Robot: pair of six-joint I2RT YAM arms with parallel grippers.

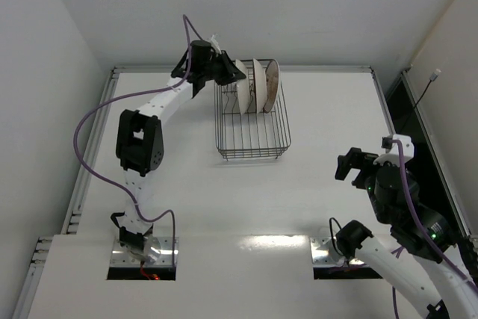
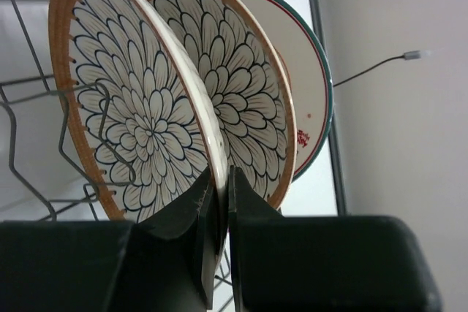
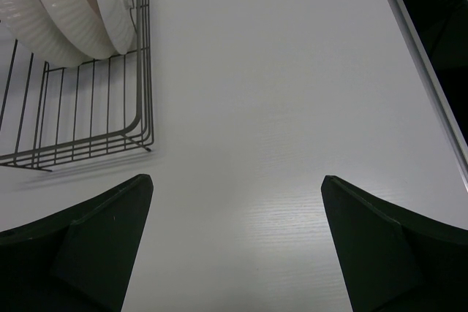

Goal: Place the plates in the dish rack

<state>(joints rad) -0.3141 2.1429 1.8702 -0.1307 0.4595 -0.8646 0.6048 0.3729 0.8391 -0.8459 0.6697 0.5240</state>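
Observation:
The black wire dish rack stands at the far middle of the table. Three plates stand upright in its far end. In the left wrist view two are brown-rimmed floral plates, the nearer one and the middle one, and behind them is a pale plate with a green rim. My left gripper is shut on the upper rim of the nearer floral plate. My right gripper is open and empty above the bare table, to the right of the rack.
The rack's wire dividers pass in front of the nearer plate. The plates' pale undersides show in the right wrist view. A raised rail runs along the table's right edge, with a dark gap beyond it.

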